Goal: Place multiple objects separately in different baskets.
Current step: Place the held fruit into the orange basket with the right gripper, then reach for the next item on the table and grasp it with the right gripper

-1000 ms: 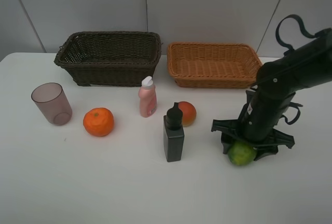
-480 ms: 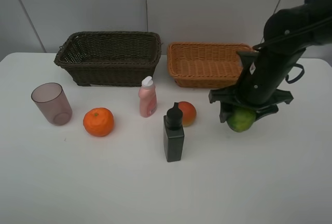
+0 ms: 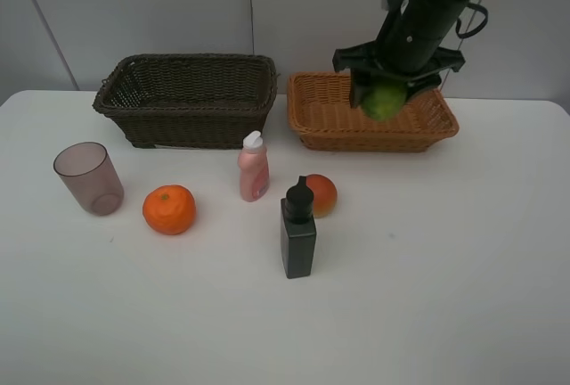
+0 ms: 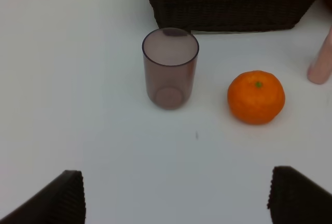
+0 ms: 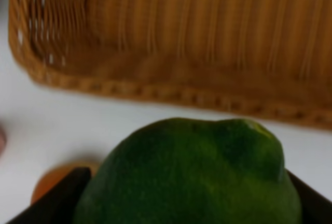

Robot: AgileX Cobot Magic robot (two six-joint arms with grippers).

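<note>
Gripping the green fruit [image 3: 383,102], the right end effector [image 3: 390,87] hangs above the orange-tan basket [image 3: 356,142]. Left end effector [image 4: 179,199], jaws spread wide apart, hovers over the desk [image 4: 78,105] near the cup [image 4: 170,68] and tangerine [image 4: 256,97].

A second ago my right jaws sat low at the near right of the tabletop [image 3: 445,269], clamped on the green lime-like fruit [image 3: 384,100] resting there. Half a second ago I had it lifted clear, short of the light orange-tan basket [image 3: 356,142]. Now my right arm [image 3: 426,12] has swung up and back. The fruit hangs high in the jaws, showing against that basket's inside in the high view, and its spot on the tabletop is bare.
</note>
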